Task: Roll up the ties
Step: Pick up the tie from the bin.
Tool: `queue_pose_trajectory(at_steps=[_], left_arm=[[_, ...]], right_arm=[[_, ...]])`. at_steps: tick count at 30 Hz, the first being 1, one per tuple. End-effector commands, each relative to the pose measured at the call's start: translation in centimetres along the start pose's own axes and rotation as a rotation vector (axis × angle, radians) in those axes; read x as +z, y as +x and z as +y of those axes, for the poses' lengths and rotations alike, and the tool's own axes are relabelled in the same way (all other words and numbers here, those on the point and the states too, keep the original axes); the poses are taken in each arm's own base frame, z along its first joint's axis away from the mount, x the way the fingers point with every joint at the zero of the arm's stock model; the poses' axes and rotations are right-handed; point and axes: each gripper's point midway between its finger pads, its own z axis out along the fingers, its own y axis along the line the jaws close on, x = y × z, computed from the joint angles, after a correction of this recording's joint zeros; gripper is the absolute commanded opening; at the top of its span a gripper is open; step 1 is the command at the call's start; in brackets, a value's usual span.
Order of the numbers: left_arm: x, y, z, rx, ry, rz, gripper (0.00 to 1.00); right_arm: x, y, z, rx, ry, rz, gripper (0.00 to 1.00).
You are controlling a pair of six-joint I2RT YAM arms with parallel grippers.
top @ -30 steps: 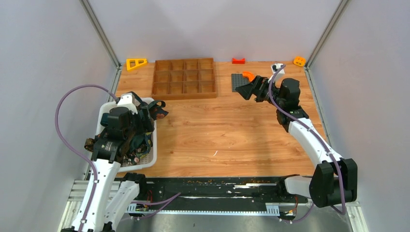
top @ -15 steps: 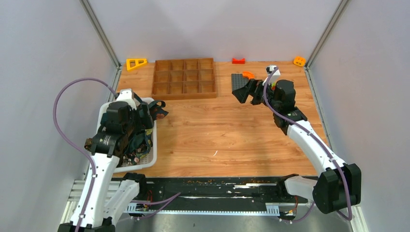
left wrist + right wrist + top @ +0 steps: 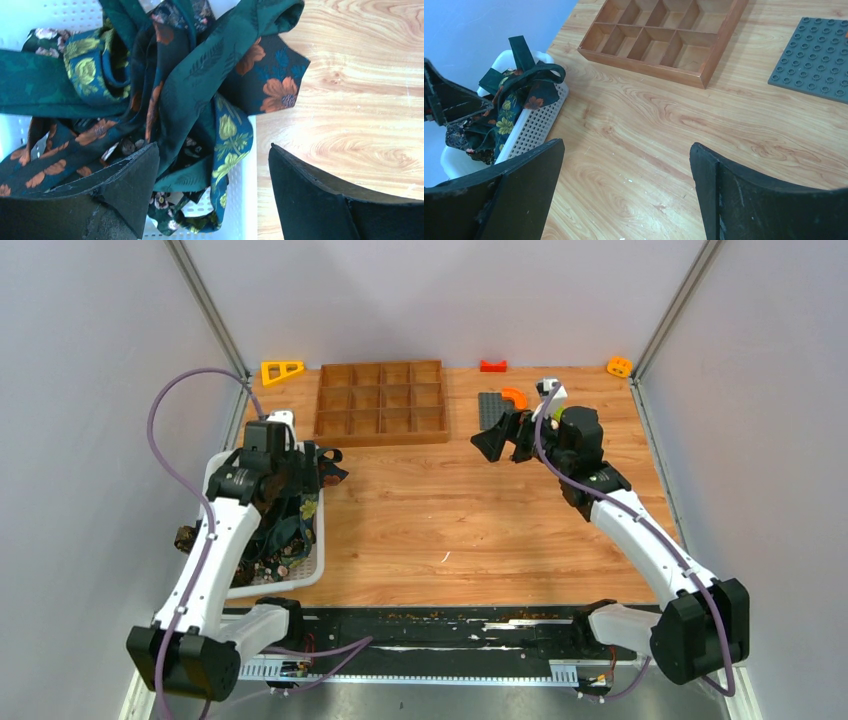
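The left end effector (image 3: 212, 150) hangs open over the basket (image 3: 248, 200), with nothing between its fingers. Its wrist view shows the ties (image 3: 190, 75) tangled there, green and dark blue with orange and yellow flowers, 1 tip hanging over the rim above the surface (image 3: 360, 100). From above, the bent left arm hides much of the heap. The right end effector (image 3: 626, 145), also open and empty, is raised over the far surface, facing left.
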Motion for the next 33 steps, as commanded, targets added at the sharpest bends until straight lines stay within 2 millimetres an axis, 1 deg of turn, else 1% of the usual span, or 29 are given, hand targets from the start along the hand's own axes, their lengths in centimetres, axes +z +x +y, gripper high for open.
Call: queue_pose_trajectory(at_steps=[1,6,7,13,17,18,20,21,24,28,33], left_arm=[[0.8,-3.3,-1.2,0.024,0.049,-0.039,0.86],[2.9,-5.1,-2.1,0.056,0.056,0.007,0.87],[3.4,-5.7,-2.4,0.067,0.051,0.016,0.87],[5.5,-7.8,-4.4,0.243,-0.027,0.068,0.96],[6.7,-8.9,-5.9,0.381,-0.128,0.092,0.97],[7.0,-9.1,-5.9,0.418,-0.171,0.098,0.97],[7.5,-9.3,-6.5,0.488,-0.222,0.108,0.97],[8.0,-9.1,-6.7,0.53,-0.252,0.128,0.97],[8.5,-9.0,-6.6,0.624,-0.347,0.155,0.95],[9.5,-8.0,-6.7,0.682,-0.403,0.194,0.9],[10.4,-7.1,-6.3,0.725,-0.465,0.225,0.83]], right_arm=[[0.0,-1.7,1.2,-0.039,-0.031,-0.021,0.99],[0.3,-1.3,1.2,-0.03,-0.037,0.006,0.99],[0.3,-1.2,1.2,-0.028,-0.04,0.012,0.99],[0.6,-0.8,1.2,-0.024,-0.044,0.034,0.99],[0.6,-0.7,1.2,-0.022,-0.047,0.044,0.99],[0.6,-0.7,1.2,-0.021,-0.047,0.046,0.99],[0.7,-0.6,1.2,-0.019,-0.046,0.053,0.99],[0.7,-0.5,1.2,-0.017,-0.046,0.055,0.99],[0.8,-0.3,1.2,-0.013,-0.048,0.065,0.99],[0.9,-0.2,1.3,-0.006,-0.057,0.075,0.99],[0.8,-0.2,1.4,-0.005,-0.062,0.079,0.99]])
